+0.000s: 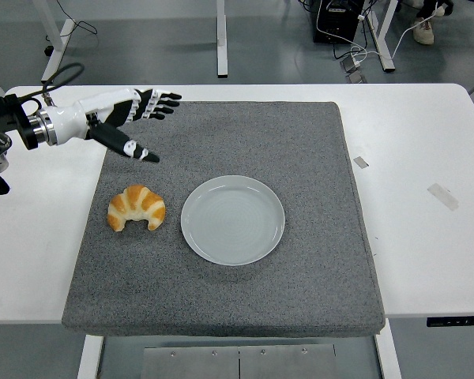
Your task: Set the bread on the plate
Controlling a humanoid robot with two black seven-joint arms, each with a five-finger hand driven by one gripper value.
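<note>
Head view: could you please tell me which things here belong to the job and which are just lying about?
Belonging to the job:
croissant, on the mat left of the plate
plate, bare
left hand, open, above the mat's far left corner

Just lying about:
grey mat
two tape scraps on the table

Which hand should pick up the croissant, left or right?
Left. The left hand hovers open over the grey mat's far-left corner, just beyond the golden croissant lying left of the pale round plate. No right hand shows.
</note>
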